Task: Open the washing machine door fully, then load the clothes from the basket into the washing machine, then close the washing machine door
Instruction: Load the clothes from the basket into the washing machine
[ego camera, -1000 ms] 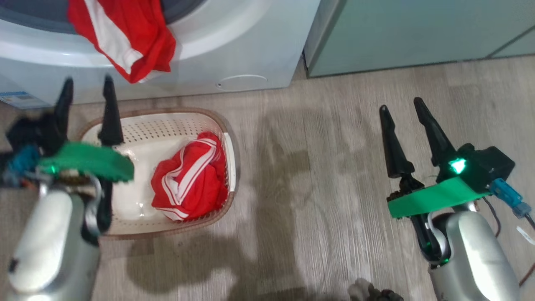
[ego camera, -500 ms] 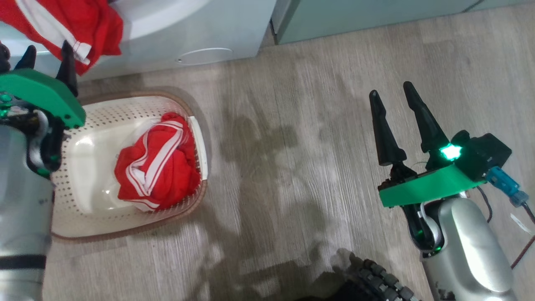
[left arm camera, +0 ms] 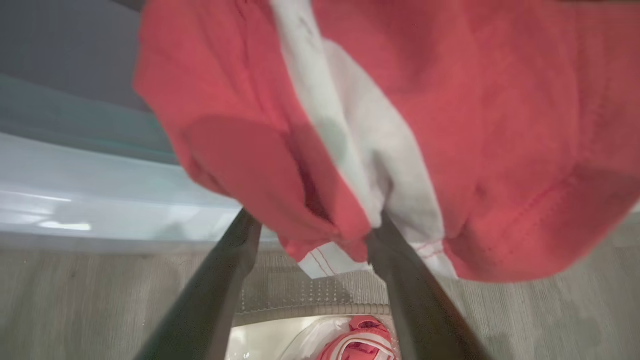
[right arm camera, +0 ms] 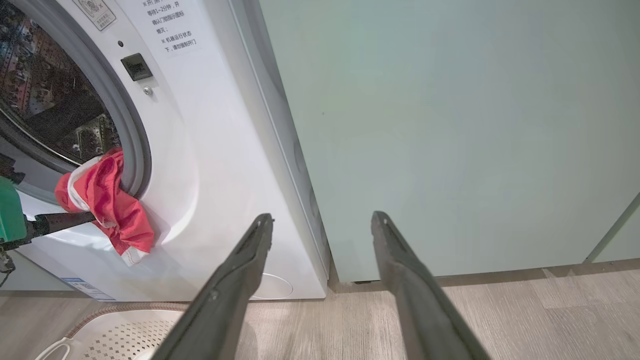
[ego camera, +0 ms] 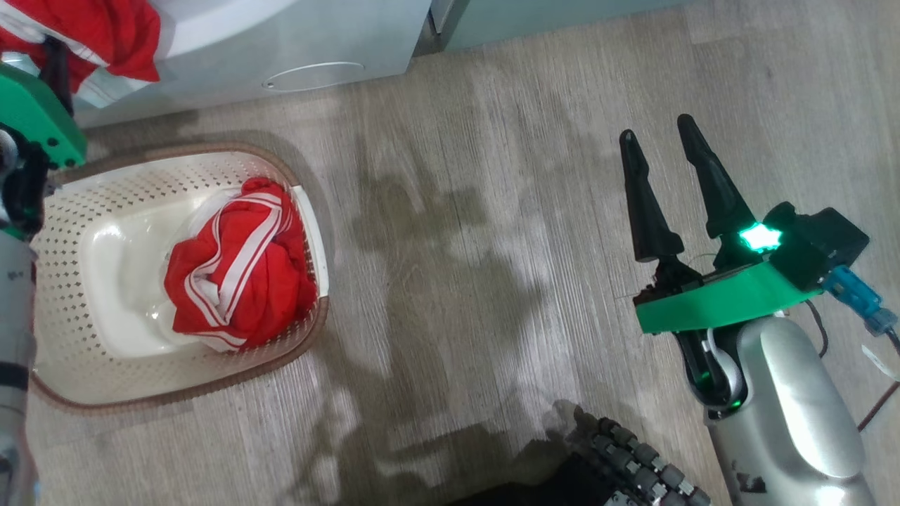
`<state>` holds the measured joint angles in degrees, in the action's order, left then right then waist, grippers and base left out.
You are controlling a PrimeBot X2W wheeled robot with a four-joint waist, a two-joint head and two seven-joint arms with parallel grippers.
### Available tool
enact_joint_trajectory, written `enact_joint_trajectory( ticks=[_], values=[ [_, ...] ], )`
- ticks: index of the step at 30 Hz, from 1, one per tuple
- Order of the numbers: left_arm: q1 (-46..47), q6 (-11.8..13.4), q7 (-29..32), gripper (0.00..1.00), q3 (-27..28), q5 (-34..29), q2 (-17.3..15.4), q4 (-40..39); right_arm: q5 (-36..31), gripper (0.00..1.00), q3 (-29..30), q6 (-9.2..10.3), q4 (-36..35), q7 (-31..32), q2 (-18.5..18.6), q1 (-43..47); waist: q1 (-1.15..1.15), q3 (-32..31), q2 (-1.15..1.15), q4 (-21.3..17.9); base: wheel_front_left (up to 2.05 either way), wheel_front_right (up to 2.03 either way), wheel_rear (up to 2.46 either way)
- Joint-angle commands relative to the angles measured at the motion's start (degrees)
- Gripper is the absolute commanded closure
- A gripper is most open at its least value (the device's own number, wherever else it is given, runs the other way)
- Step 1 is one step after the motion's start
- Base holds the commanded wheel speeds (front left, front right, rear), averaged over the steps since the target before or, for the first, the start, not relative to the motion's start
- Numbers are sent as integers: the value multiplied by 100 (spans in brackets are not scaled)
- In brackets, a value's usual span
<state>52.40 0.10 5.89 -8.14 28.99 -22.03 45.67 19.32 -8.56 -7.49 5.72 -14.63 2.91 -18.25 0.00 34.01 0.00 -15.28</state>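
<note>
The white washing machine [right arm camera: 210, 150] stands with its mouth uncovered; its door is out of view. One piece of the red, white-striped clothes [right arm camera: 110, 205] hangs out over the grey gasket [right arm camera: 131, 145]. My left gripper [left arm camera: 314, 222] is open, its fingers [left arm camera: 235, 265] astride that garment's lower hem [left arm camera: 325, 150]. A second red piece [ego camera: 239, 274] lies in the cream basket [ego camera: 63, 211] on the floor below. Off to the right, my right gripper [ego camera: 656, 132] hangs open and empty over bare floor.
A pale green cabinet [right arm camera: 450, 125] adjoins the machine's right side. The machine's round flap [ego camera: 313, 76] sits low on its front. A black roller-rimmed wheel of my base shows at the bottom edge, near my right forearm. Wood-look floor [ego camera: 492, 246] spreads between basket and right arm.
The head camera has swung, shifting the whole scene left. My left gripper came down from over the basket to the garment hanging at the machine's mouth. The right arm has barely moved.
</note>
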Motion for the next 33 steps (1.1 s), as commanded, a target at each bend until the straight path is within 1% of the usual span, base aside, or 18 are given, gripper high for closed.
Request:
enact_joint_trajectory(
  ticks=[1,3,4,5,9,13,16,20,23,27,30,33],
  values=[
    [205,-26,-28,0,113,-30,-299,-79,41,0,-119,0,-204,-36,-3,43,0,4,0,-5,0,0,0],
    [295,-35,-78,0,73,-60,-294,30,53,0,-120,0,-202,-36,-3,45,0,8,0,-7,0,0,0],
    [362,-28,-159,71,33,-100,-287,117,68,0,-127,0,-202,-36,-3,39,0,7,0,-7,0,0,0],
    [381,-58,-145,100,15,-90,-270,175,73,0,-128,0,-202,-36,-3,37,0,3,0,-5,0,0,0],
    [400,-126,-110,100,-85,-115,-250,323,63,0,-103,0,-203,-36,-3,47,0,-27,0,29,0,0,0],
    [361,-179,-68,100,-159,-123,-224,285,38,0,-53,0,-197,-37,-3,77,0,-66,0,100,0,0,0],
    [275,-246,85,100,-246,-117,-210,110,17,0,-2,0,-186,-37,-3,106,0,-123,0,199,0,0,0],
    [92,-299,316,100,-317,-99,-302,-425,-2,0,36,0,-181,-37,-3,132,0,-214,0,338,0,0,0],
    [-79,-259,641,100,-297,-26,-424,-1008,-2,0,31,0,-198,-37,-3,128,0,-264,0,417,0,0,0],
    [-211,-112,1146,100,-181,105,-638,-1970,19,0,-23,0,-219,-37,-3,93,0,-260,0,434,0,0,0],
    [-167,9,1551,100,-46,235,-809,-2513,77,0,-123,0,-246,-37,-3,22,0,-163,0,349,0,0,0],
    [27,199,1875,100,92,240,-1034,-2764,191,0,-223,0,-282,-37,-3,-46,0,-35,0,182,0,0,0]
  ],
)
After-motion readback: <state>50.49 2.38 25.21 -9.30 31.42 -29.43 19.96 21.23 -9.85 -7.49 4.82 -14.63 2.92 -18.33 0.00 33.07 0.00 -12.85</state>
